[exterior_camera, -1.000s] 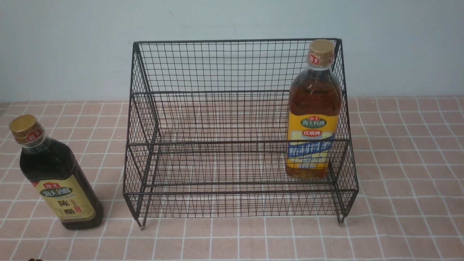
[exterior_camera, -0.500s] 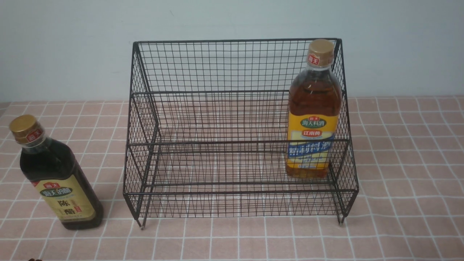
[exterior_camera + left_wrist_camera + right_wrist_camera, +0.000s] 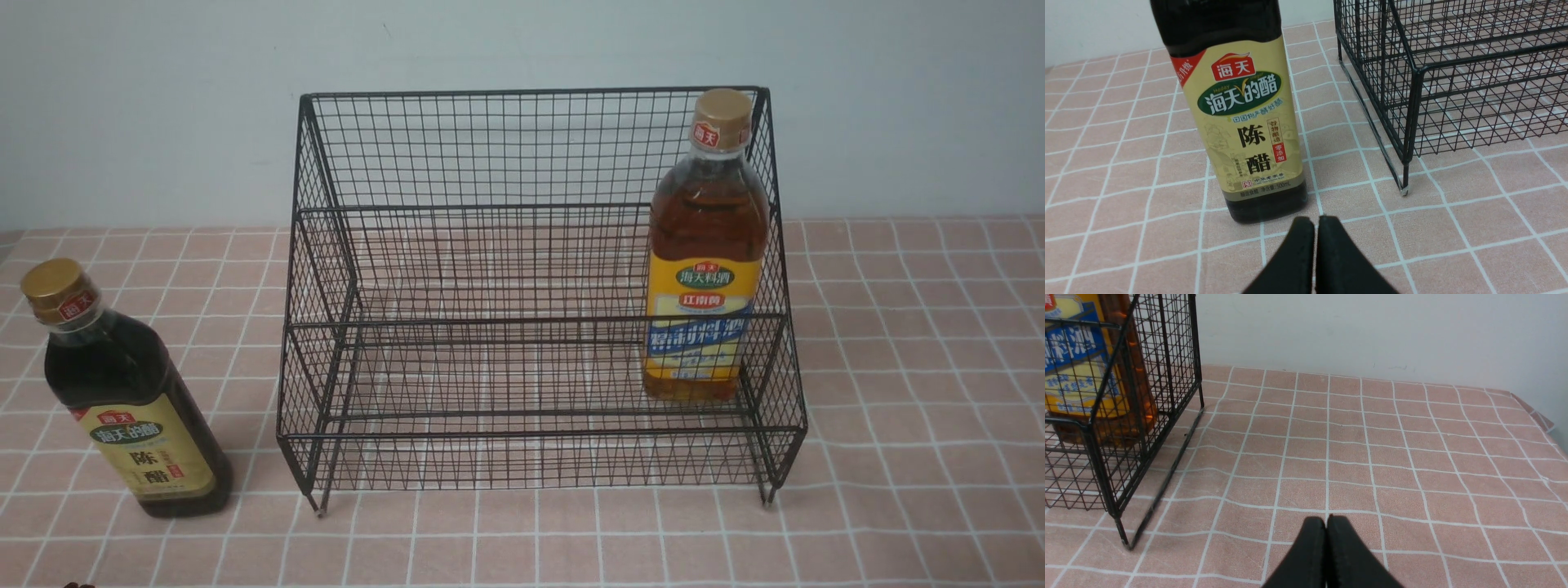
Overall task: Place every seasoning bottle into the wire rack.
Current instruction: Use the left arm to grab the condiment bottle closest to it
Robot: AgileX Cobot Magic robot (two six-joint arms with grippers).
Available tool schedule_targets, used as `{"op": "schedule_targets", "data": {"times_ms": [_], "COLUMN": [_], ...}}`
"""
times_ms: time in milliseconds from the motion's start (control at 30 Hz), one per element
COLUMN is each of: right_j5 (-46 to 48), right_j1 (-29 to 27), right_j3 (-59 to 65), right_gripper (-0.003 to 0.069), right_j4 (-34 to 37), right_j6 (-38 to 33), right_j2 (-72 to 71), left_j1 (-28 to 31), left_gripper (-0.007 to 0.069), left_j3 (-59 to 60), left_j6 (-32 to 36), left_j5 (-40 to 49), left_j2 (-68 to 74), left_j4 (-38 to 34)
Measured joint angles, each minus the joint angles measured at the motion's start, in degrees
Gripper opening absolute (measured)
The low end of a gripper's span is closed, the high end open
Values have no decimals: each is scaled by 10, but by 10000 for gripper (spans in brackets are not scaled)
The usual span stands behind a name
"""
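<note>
The wine bottle [image 3: 707, 245] is stood at the right end of the rack [image 3: 490, 147], middle tier, and the vinegar bottle [image 3: 131, 392] is parked on the table [image 3: 898, 367] just left of it.

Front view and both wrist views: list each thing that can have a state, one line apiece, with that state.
amber bottle: upright, capped, inside the wire rack at its right end.
dark bottle: upright, capped, on the tablecloth left of the rack, outside it.
wire rack: standing on its legs, holding one bottle.
left hand: shut, empty, near the dark bottle's base.
right hand: shut, empty, over bare cloth.
</note>
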Motion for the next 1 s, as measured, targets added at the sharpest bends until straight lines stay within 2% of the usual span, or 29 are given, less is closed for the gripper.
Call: {"op": "schedule_targets", "data": {"times_ms": [800, 1000], "right_j5": [0, 0], "right_j1": [0, 0], "right_j3": [0, 0], "right_gripper": [-13, -13], "right_j4": [1, 1], "right_j6": [1, 1], "right_j2": [0, 0], "left_j1": [0, 0], "left_gripper": [-7, -7], "left_j3": [1, 1], "left_j6": [3, -53], "left_j5": [-6, -103], "left_j2": [0, 0], "left_j4": [4, -119]}}
